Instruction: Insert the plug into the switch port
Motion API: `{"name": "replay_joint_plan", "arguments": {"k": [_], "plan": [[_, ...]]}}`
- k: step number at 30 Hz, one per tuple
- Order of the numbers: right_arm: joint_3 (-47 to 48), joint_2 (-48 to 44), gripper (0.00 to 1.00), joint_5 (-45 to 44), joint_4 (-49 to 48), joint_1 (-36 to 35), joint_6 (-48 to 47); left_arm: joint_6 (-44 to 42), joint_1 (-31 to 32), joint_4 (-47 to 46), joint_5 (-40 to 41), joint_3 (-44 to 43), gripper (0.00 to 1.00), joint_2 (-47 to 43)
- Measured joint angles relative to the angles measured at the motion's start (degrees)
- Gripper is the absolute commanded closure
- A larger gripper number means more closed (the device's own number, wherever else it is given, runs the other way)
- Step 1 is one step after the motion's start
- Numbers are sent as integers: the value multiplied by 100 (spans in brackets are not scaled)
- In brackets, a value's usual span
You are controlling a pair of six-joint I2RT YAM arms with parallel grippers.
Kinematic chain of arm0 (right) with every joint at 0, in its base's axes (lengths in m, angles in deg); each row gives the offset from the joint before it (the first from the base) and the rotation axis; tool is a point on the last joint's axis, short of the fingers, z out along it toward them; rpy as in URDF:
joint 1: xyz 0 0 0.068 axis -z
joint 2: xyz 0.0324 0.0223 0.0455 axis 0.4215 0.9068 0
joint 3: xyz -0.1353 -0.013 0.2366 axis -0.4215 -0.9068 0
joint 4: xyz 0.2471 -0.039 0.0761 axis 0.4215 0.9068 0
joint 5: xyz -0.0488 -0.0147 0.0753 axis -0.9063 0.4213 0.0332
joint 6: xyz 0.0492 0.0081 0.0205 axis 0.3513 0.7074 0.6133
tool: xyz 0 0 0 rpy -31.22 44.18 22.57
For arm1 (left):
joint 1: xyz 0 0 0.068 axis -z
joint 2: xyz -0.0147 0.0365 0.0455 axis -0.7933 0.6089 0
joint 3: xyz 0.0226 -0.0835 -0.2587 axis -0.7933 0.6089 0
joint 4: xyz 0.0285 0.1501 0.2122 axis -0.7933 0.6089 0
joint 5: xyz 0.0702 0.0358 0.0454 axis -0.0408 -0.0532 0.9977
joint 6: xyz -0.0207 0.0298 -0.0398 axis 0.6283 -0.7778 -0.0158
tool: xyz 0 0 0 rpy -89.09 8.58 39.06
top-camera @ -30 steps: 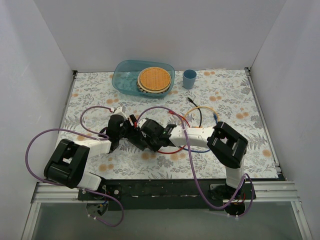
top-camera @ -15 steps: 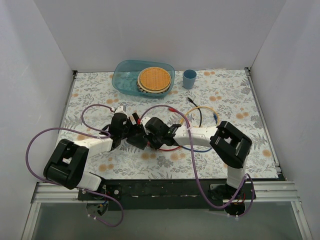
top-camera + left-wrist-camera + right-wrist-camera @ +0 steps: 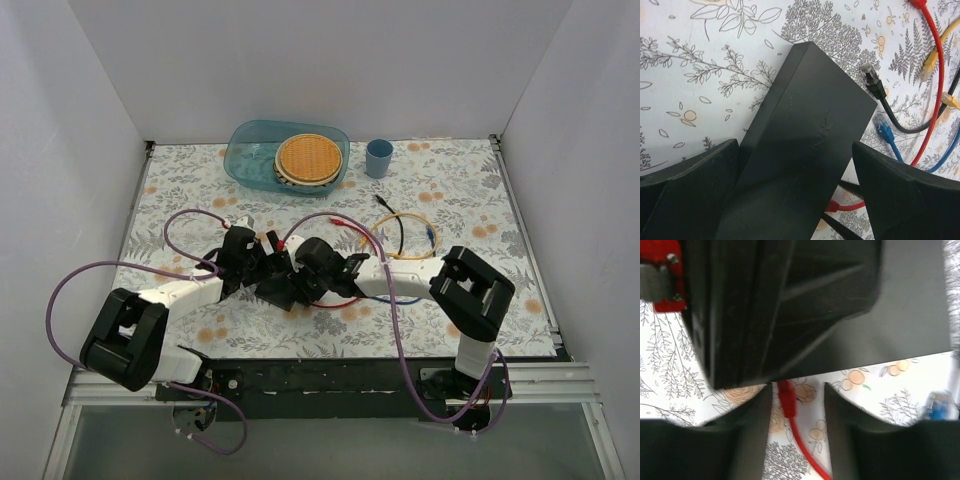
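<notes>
The switch [image 3: 805,150] is a flat matte-black box lying on the flowered cloth. My left gripper [image 3: 794,146] stands open astride it, one finger on each long side. A red plug [image 3: 786,400] on a red cable meets the switch's edge [image 3: 910,325], its tip hidden in the shadow there. My right gripper [image 3: 797,405] is open around the plug, with a gap on both sides. In the top view both grippers meet over the switch [image 3: 283,290] at mid-table. From the left wrist, the red plug [image 3: 832,205] shows at the switch's right edge.
Loose cables lie right of the switch: a black one with a clear plug [image 3: 868,76], a blue plug [image 3: 885,132], yellow plugs [image 3: 930,60]. At the back stand a teal bin [image 3: 250,150] holding a wicker plate [image 3: 308,157], and a blue cup [image 3: 379,157].
Both grippers have opened: the left one spread wide around the switch, and the right one let go of the red plug. Both arms shifted slightly.
</notes>
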Motion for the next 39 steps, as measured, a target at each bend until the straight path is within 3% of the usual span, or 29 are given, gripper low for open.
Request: {"name": "replay_joint_plan", "arguments": {"k": [9, 16, 22, 24, 39], "plan": [[0, -789, 19, -608, 205, 0, -240, 92, -46, 426, -118, 0, 2, -190], [-76, -1434, 18, -767, 273, 345, -468, 7, -72, 640, -109, -11, 2, -278], [-490, -1615, 22, -437, 341, 1237, -643, -116, -87, 837, -101, -13, 2, -369], [-570, -1591, 29, -308, 442, 1425, -708, -164, -94, 874, -101, -35, 2, -369], [-647, -901, 50, 647, 546, 1663, -874, -330, -118, 935, -125, -101, 2, -302]]}}
